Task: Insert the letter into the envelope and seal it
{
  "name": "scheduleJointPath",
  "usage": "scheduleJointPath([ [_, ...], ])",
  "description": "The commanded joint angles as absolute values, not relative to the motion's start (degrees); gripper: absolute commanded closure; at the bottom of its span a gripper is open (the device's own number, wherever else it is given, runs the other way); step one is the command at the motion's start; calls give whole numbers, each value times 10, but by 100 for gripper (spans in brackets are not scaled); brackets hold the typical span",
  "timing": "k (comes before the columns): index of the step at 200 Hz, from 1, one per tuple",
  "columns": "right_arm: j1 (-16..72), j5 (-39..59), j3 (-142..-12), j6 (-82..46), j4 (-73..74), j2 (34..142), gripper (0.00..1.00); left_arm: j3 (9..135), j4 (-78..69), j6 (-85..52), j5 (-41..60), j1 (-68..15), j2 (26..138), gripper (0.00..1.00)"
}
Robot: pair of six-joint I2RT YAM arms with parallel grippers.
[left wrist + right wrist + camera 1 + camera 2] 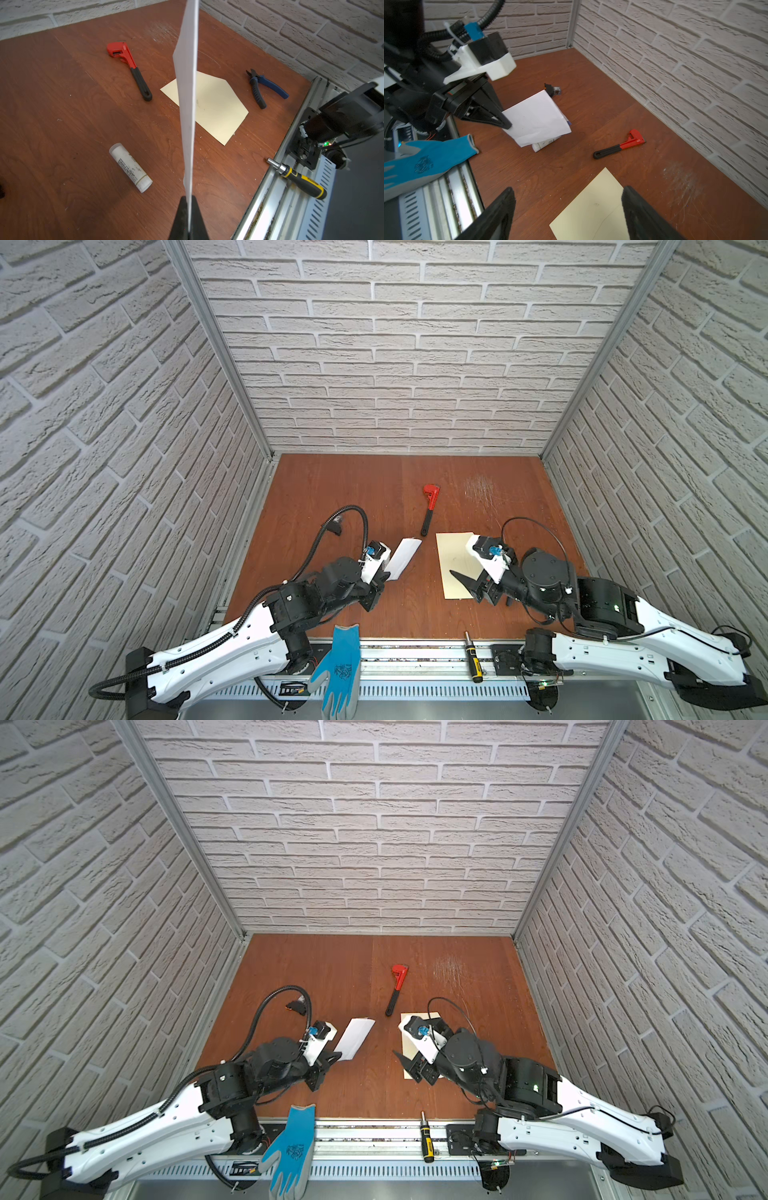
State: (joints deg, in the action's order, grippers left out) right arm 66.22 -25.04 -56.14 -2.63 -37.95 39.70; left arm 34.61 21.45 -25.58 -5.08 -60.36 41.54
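Left hand (189,200) was clamped shut on the near edge of the letter (188,104). It held the sheet off the desk (353,489), left of centre. The plain white back faced the right wrist camera. Right hand (568,190) stood with jaws wide apart and nothing between them, over the envelope (591,207). The envelope lay flat right of centre, well apart from the letter.

Surroundings: red wrench (430,508) lay on the far side between the two papers, with its black handle end just beside the envelope's far left corner. Blue glove (338,668) and yellow-black screwdriver (473,657) lay on the metal rail (415,668) at the near edge.

Hidden: in both top views my right arm (540,572) covered the envelope's right part. I could not tell whether my fingers touched the paper. From the left wrist the letter showed edge-on and cut across the envelope.

View differences: glue stick (131,167) lay on the desk near the raised letter, partly behind it from the right wrist. Blue-handled pliers (264,89) lay right of the envelope, seen from the left wrist only. The top views showed neither. A small black part (552,89) beyond the letter was too small to identify.
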Motion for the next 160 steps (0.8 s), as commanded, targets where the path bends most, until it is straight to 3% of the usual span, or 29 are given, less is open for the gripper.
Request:
scheduleJointPath([
  [1, 665, -353, -544, -120, -373, 386, 20, 361, 181, -342, -69, -594, 448, 100],
  [75, 664, -400, -536, -218, -439, 382, 26, 343, 21, -566, -17, -556, 599, 100],
  [160, 658, -452, -525, -309, -499, 385, 31, 320, -97, -671, 3, -559, 721, 100],
])
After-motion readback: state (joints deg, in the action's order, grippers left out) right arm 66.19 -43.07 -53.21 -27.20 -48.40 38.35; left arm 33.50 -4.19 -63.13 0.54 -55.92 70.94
